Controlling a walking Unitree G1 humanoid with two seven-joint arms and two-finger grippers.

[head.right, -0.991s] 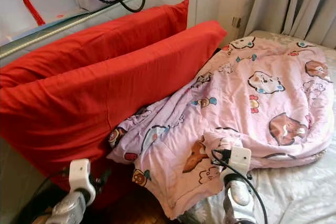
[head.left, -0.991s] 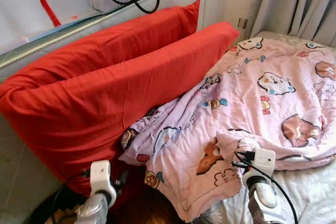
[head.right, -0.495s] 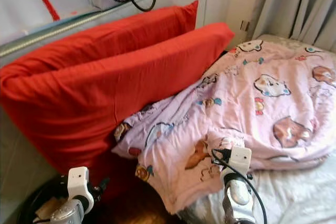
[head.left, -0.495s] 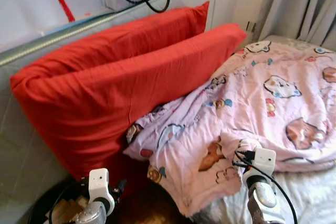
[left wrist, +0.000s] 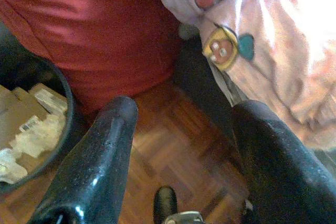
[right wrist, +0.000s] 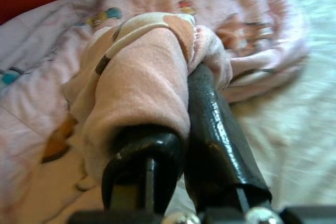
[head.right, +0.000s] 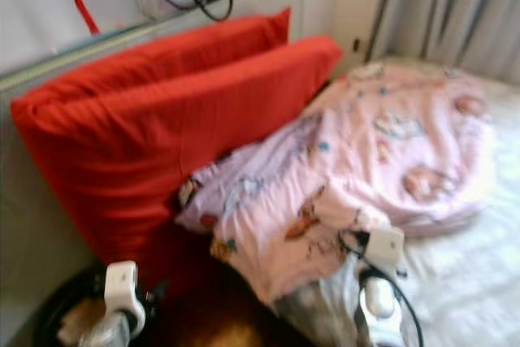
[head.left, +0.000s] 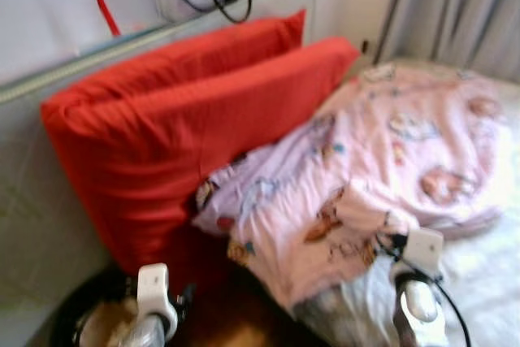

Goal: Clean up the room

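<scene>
Pink quilt (head.left: pixel 382 160) fold is pinched in the closed right end effector (right wrist: pixel 181 85), probably for straightening; left end effector (left wrist: pixel 181 129) gapes empty.

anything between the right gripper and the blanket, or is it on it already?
Nothing stands between them. The right gripper is already on the pink blanket: its jaws are closed on a bunched fold of the fabric near the bed's edge. The left gripper hangs open above the wooden floor, beside the red pillows.

Home bedroom: bed (head.left: pixel 479 282) with pink cartoon quilt (head.left: pixel 390 160), two red pillows (head.left: pixel 187 119) against headboard (head.left: pixel 49 87), grey curtains (head.left: pixel 463 6), wood parquet floor (left wrist: pixel 173 145).
</scene>
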